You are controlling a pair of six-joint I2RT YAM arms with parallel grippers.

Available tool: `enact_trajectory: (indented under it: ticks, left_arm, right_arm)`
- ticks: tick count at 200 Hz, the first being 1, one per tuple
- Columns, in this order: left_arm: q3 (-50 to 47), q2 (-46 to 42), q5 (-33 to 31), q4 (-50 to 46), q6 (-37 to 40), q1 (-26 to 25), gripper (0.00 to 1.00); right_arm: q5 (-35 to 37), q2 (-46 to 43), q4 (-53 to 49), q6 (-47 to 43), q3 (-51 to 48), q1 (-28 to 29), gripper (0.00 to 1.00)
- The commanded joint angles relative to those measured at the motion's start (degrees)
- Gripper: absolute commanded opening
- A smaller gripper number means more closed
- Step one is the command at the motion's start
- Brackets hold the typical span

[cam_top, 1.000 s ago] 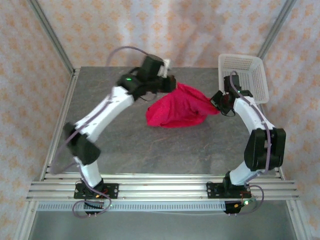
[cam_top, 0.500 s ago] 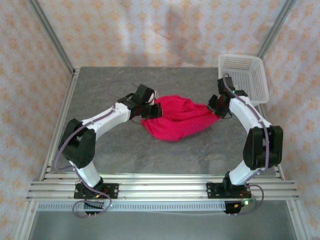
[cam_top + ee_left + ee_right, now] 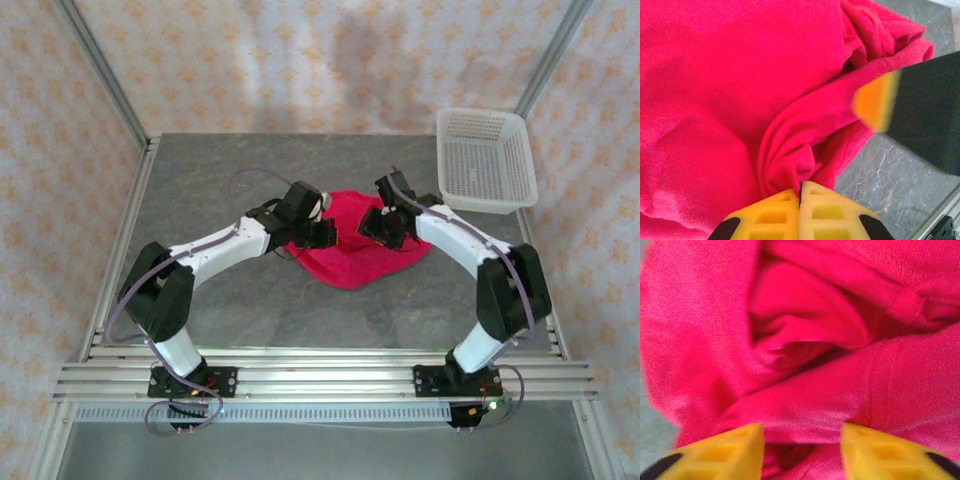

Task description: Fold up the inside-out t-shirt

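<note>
The inside-out t-shirt (image 3: 352,255) lies bunched in a red heap at the middle of the grey table. My left gripper (image 3: 322,234) sits at the heap's left side, shut on a pinched fold of the t-shirt (image 3: 790,165); its yellow fingers (image 3: 775,210) meet with cloth squeezed between them. At the heap's upper right my right gripper (image 3: 385,226) presses down among the folds. It stands open there, and its yellow fingers (image 3: 725,447) are apart with a red ridge of the t-shirt (image 3: 805,405) lying across the gap. The other arm's gripper (image 3: 910,100) crosses the right of the left wrist view.
A white plastic basket (image 3: 485,160) stands at the table's back right corner. Bare grey tabletop (image 3: 300,310) stretches in front of the heap and to its left. Metal frame posts and patterned curtains close in the sides and back.
Both grippers came down and inward, and the shirt went from stretched between them to a smaller heap. The right gripper let go of the cloth and opened; the left stayed shut on its fold.
</note>
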Motion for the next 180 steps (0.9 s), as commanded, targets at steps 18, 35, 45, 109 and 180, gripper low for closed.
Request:
enact_trajectory:
  ticks: [18,35,45,109,180]
  left_arm:
    - [1.06,-6.12,-2.47,-2.77,1.31,0.31,0.00]
    - [0.89,-7.46,-3.07,-4.33,1.77,0.33,0.00]
    - [0.93,-8.45,-4.11,-6.08,4.24,0.55,0.00]
    - [1.12,-13.61,-6.98,-9.26,8.80,3.43,0.00]
    - [5.72,-6.92,-8.47,-9.25,10.36,3.47,0.00]
  right_arm:
    - [5.53,6.23,2.57,1.07,4.68,-0.47,0.38]
    - [5.45,5.33,-1.06,-0.07,8.62,-0.84,0.08]
    - [5.94,3.00,-4.06,-1.02,10.89,-1.02,0.00]
    - [0.53,-12.96,-15.49,-2.85,24.67,-6.96,0.00]
    - [-1.18,-13.96,-9.61,-0.43,17.69,-11.73,0.00]
